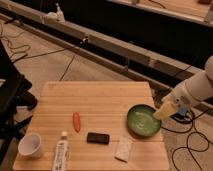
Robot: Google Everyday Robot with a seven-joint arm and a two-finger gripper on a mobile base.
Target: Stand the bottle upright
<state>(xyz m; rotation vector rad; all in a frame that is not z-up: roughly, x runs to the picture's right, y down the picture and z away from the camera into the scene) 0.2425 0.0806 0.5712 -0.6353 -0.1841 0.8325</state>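
The slim white plastic bottle with printed label (61, 154) is lying flat beside a round white cup (31, 145). The gripper (166, 110) is hovering, spread and empty, at the round green bowl's (129, 119) right rim.

Bottle (60, 154): slim, long, white plastic; narrow white cap at far end; greenish-dark print along body. Lying flat on side, not upright. Long axis roughly front to back, cap end pointing away from near edge, leaning slightly right. Resting on wooden table (100, 97), front-left area, base close to near edge. Just right of white cup (30, 145), not touching; left of black block (98, 138), apart. Gripper (166, 111): at right side of table, well apart from bottle, jaws spread, empty.
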